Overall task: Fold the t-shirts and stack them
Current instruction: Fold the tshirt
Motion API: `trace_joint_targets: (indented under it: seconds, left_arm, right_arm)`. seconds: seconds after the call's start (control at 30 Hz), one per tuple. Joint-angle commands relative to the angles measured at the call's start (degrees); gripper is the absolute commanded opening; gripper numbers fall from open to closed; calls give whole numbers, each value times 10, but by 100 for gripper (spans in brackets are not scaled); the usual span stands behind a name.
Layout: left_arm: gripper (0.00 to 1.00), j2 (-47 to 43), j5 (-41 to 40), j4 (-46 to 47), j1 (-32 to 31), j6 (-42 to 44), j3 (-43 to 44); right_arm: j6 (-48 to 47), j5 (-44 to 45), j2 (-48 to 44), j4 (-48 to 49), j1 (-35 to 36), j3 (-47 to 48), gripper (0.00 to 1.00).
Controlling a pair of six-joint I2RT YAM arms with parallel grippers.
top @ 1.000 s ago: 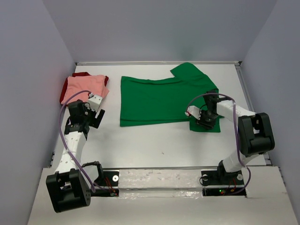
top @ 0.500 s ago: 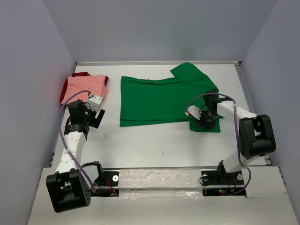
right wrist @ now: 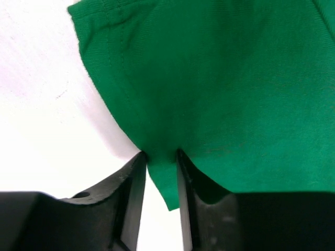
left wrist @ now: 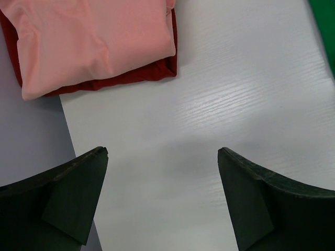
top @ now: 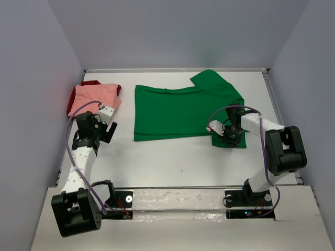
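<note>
The left gripper (left wrist: 162, 154) hangs wide apart over bare desk (top: 172, 162), holding nothing. If the fold is made one-handed, the green t-shirt (top: 172, 112) could drag and bunch rather than crease cleanly. It lies spread flat at mid-desk, reaching toward 1 o'clock. At its 4 o'clock corner the right gripper (right wrist: 161, 154) stands narrow, still closing on only a thin tuck of the hem, which may slip free when lifted.

At 10 o'clock sits the folded salmon pink t-shirt (left wrist: 94, 42) on the dark red t-shirt (left wrist: 131, 78), well apart from the green one. Nothing lies between them.
</note>
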Motion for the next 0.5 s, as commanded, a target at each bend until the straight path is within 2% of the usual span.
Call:
trace_joint_targets:
  seconds: [0.0, 0.2, 0.47]
  left_arm:
    - [99, 0, 9, 17, 2, -1, 0]
    - [99, 1, 9, 15, 2, 0, 0]
    - [99, 0, 11, 15, 2, 0, 1]
  right_arm:
    - [2, -1, 35, 28, 4, -6, 33]
    - [11, 0, 59, 30, 4, 16, 14]
    - [18, 4, 52, 20, 4, 35, 2]
